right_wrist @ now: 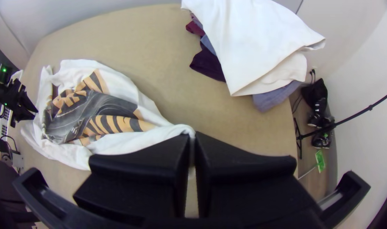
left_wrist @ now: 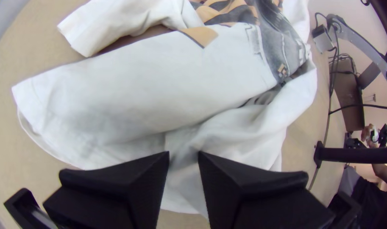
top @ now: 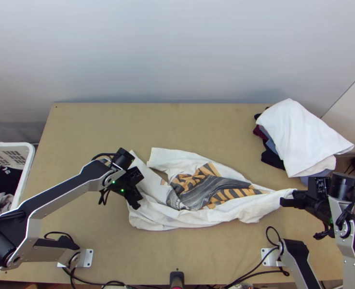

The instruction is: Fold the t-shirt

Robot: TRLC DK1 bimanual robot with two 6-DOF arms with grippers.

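Note:
A white t-shirt [top: 225,217] with a black and orange print lies bunched across the middle of the table. At its left end my left gripper [top: 138,201] is over the cloth; in the left wrist view the left gripper [left_wrist: 184,159] has its fingers apart, with white cloth [left_wrist: 138,93] beneath them. My right gripper [top: 287,198] is at the shirt's right end. The right wrist view has the right gripper [right_wrist: 192,138] closed on a narrow end of the white cloth [right_wrist: 159,133], which stretches from there toward the printed part.
A stack of garments with a white one [top: 298,135] on top lies at the table's right back corner, partly over the edge. A white basket [top: 25,166] with clothes stands at the left. Bare table [top: 197,123] lies behind the shirt.

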